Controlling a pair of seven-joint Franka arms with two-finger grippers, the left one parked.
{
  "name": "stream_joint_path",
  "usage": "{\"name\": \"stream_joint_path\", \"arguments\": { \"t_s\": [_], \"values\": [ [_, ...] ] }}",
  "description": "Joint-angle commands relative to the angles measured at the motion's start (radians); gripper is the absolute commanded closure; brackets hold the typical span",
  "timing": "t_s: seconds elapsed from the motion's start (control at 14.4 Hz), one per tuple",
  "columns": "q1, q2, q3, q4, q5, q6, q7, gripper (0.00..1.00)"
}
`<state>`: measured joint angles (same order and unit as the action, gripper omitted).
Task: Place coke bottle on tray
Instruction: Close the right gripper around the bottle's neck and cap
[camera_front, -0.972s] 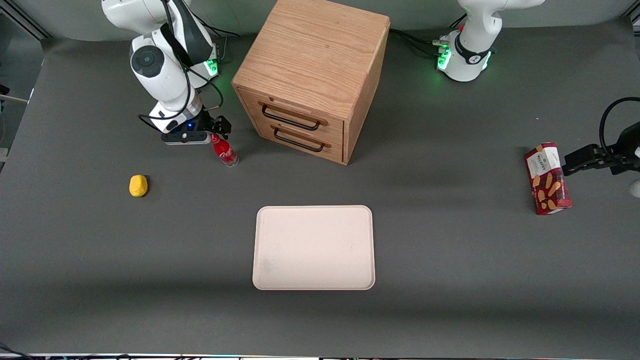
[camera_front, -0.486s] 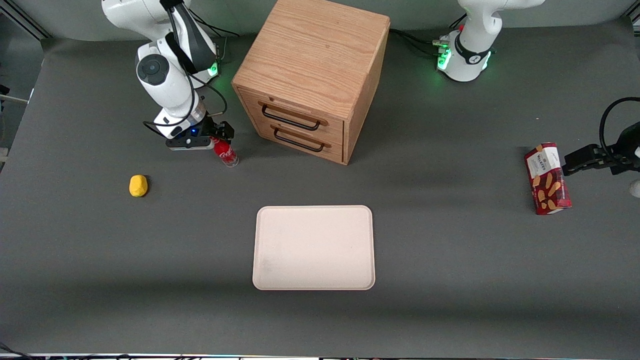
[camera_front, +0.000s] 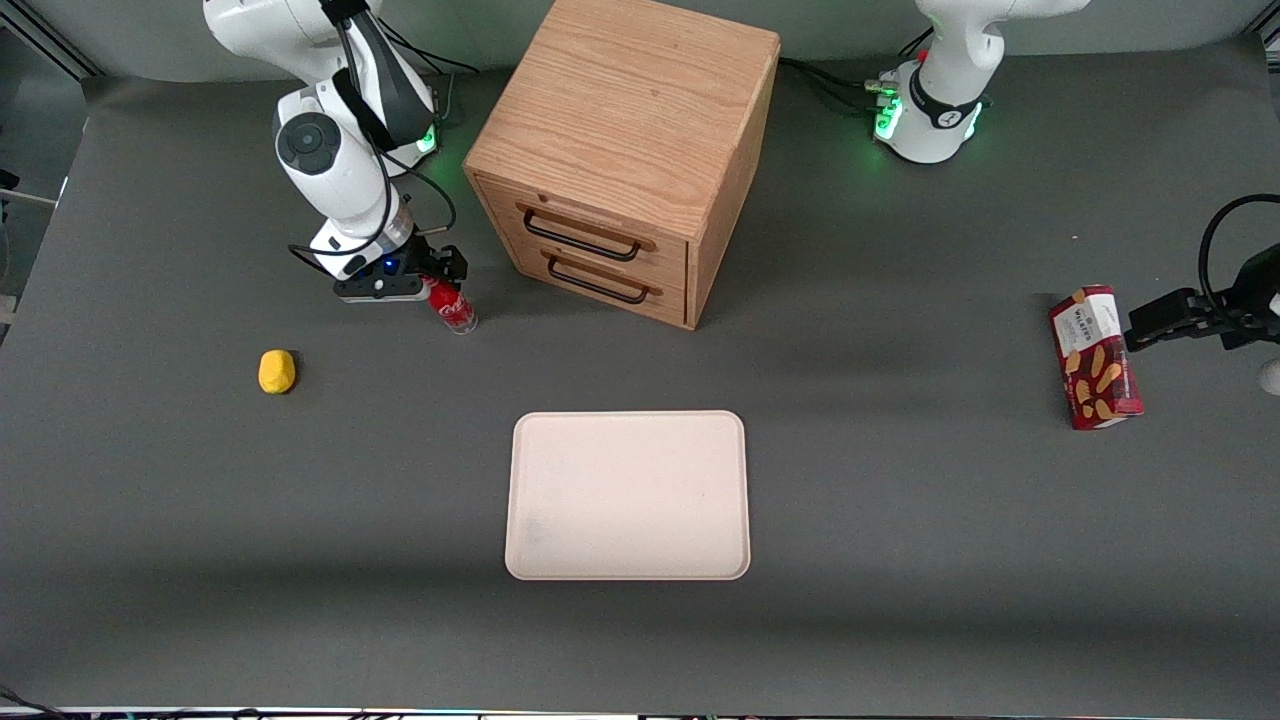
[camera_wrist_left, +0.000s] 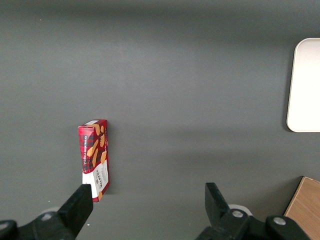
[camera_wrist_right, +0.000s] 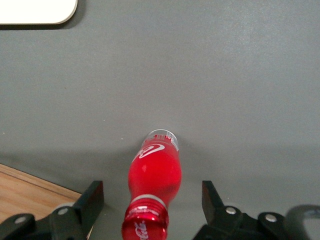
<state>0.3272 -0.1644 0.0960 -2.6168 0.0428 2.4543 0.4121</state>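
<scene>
since the coke bottle stands upright on the table near the cabinet, well apart from the tray, the end effector straddles its cap, spread wide, probably lining up a grasp.

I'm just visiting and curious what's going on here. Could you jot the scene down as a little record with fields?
gripper: open, fingers on either side of the coke bottle's cap end
coke bottle: standing on the table beside the wooden drawer cabinet
tray: nothing on it, nearer the front camera than the bottle
other items: yellow lump; red snack box toward the parked arm's end
</scene>
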Motion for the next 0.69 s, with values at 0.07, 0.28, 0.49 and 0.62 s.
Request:
{"name": "stream_joint_path", "arguments": {
  "t_s": [0.07,0.28,0.49,0.62],
  "values": [
    [0.000,0.011,0.005,0.003,0.002,0.012,0.020,0.25],
    [0.000,0.019,0.005,0.003,0.002,0.012,0.020,0.51],
    [0.000,0.020,0.005,0.004,0.002,0.011,0.014,0.85],
    [0.000,0.019,0.004,0.011,0.002,0.003,0.010,1.00]
  ]
}}
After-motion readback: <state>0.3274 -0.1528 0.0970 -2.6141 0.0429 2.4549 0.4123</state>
